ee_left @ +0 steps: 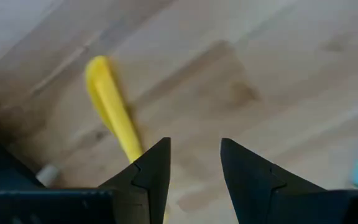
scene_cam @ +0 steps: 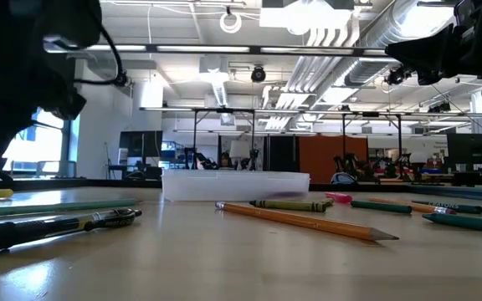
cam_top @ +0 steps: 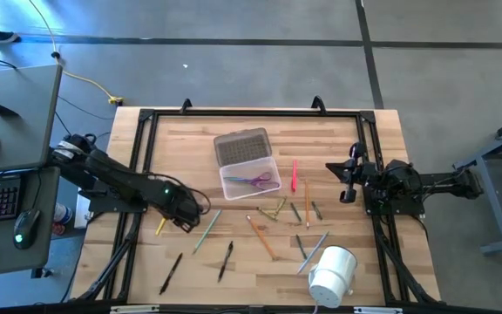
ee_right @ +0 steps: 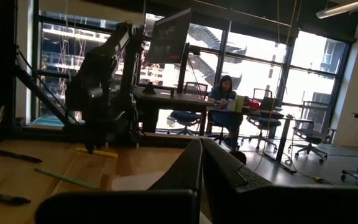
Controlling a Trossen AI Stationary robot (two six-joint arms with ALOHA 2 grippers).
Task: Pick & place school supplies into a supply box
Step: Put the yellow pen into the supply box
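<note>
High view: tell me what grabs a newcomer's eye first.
The left pincer hangs low with fingers apart over a yellow pen on the table's left side. Pens and pencils lie scattered across the wooden table, and the clear supply box sits mid-table, lid open. A fat white roll stands near the front edge.

Pens (cam_top: 281,209) lie scattered before the supply box (cam_top: 249,179) on the table (cam_top: 382,122).

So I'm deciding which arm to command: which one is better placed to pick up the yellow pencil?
Left. The left gripper hangs open right over the yellow pencil, which lies just beside one finger. The right gripper is shut and parked at the table's right edge, far from it.
</note>
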